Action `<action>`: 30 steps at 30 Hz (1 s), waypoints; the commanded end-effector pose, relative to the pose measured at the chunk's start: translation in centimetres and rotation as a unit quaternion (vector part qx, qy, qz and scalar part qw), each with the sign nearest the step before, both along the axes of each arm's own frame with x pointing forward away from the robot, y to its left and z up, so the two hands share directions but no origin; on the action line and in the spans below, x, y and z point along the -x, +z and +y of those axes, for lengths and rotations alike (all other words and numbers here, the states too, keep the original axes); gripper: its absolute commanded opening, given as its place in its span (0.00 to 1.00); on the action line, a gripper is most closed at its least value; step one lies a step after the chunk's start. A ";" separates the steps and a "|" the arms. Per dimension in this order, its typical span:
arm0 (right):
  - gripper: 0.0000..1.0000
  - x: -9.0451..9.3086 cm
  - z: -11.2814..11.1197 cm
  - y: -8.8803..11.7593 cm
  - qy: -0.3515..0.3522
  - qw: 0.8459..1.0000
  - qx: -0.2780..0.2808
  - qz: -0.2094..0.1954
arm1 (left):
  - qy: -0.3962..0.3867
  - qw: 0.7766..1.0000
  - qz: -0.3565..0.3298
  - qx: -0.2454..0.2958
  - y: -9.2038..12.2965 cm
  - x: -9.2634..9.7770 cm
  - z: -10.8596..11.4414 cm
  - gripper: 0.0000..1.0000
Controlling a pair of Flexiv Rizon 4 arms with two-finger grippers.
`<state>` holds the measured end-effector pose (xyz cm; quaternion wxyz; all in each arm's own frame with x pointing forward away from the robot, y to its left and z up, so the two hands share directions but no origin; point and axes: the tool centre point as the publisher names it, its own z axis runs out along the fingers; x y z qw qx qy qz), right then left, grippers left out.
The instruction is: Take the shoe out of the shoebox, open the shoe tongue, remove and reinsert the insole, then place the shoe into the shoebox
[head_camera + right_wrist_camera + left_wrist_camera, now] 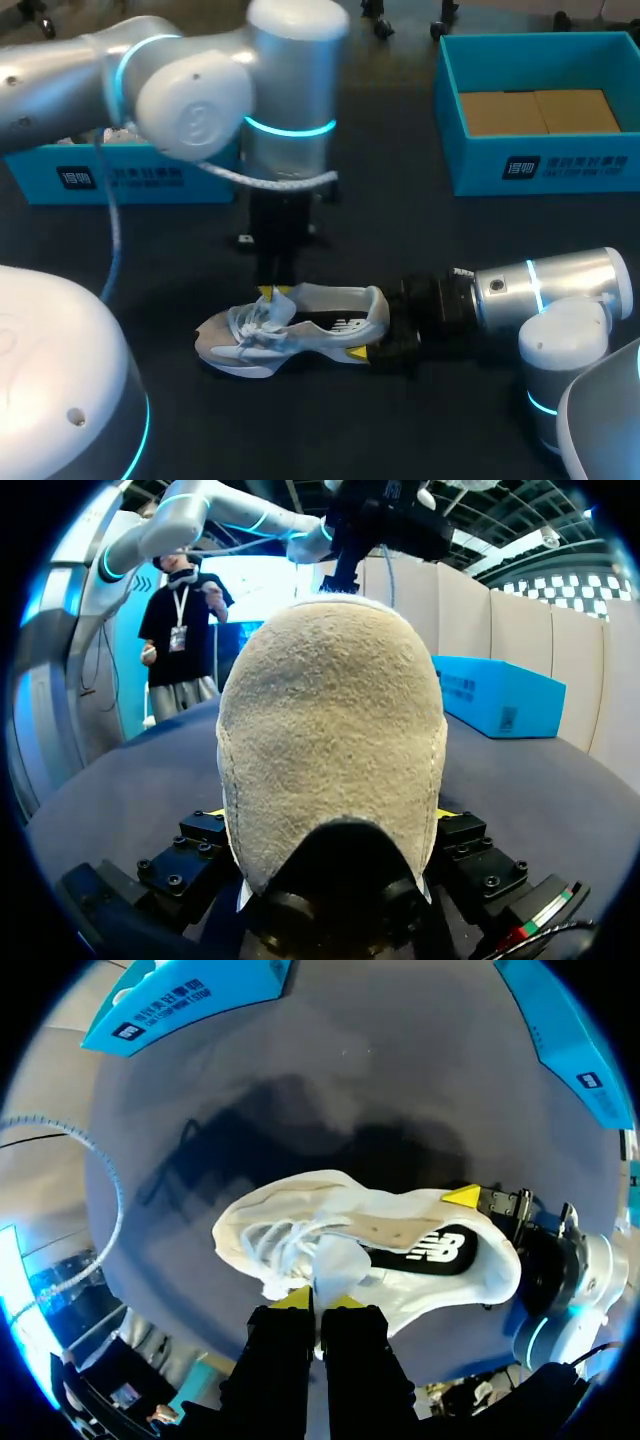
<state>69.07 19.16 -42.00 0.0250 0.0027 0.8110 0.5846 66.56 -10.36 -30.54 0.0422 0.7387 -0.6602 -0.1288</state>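
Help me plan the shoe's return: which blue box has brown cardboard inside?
The right-hand box: brown cardboard lines its floor. The left-hand box sits mostly behind the left arm and shows no cardboard.

Soft, even light from above falls on the dark table [330, 430]. The white shoe [300, 325] stands out brightly. In the left wrist view a broad, soft shadow [300, 1130] lies beyond it. The left arm [190, 100] shows mild sheen, and its cyan ring [290, 127] glows.

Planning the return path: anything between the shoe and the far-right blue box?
No. Head view shows only bare dark table between the shoe and the blue box.
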 end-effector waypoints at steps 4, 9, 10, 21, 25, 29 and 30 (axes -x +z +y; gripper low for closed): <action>0.00 0.0 0.1 0.0 -0.001 1.000 0.002 0.000 | 0.039 0.982 -0.008 0.186 -0.5 -0.2 4.9 0.00; 0.00 0.0 0.1 0.0 -0.001 1.000 0.002 0.000 | 0.028 0.978 -0.012 0.206 -1.3 0.4 6.9 0.00; 0.00 0.0 0.1 0.0 -0.001 1.000 0.002 0.000 | 0.027 0.977 -0.014 0.211 -1.5 0.5 7.2 0.00; 0.00 0.0 0.1 0.0 -0.001 1.000 0.002 0.000 | 0.038 0.979 -0.029 0.197 -5.1 1.1 8.5 0.00; 0.00 0.0 0.1 0.0 -0.001 1.000 0.002 0.000 | 0.044 0.981 -0.035 0.183 -6.0 1.2 8.9 0.00; 0.00 0.0 0.1 0.0 -0.001 1.000 0.002 0.000 | 0.042 0.983 -0.040 0.173 -6.5 1.2 9.4 0.00; 0.00 0.0 0.1 0.0 -0.001 1.000 0.002 0.000 | 0.042 0.983 -0.040 0.173 -6.5 1.2 9.5 0.00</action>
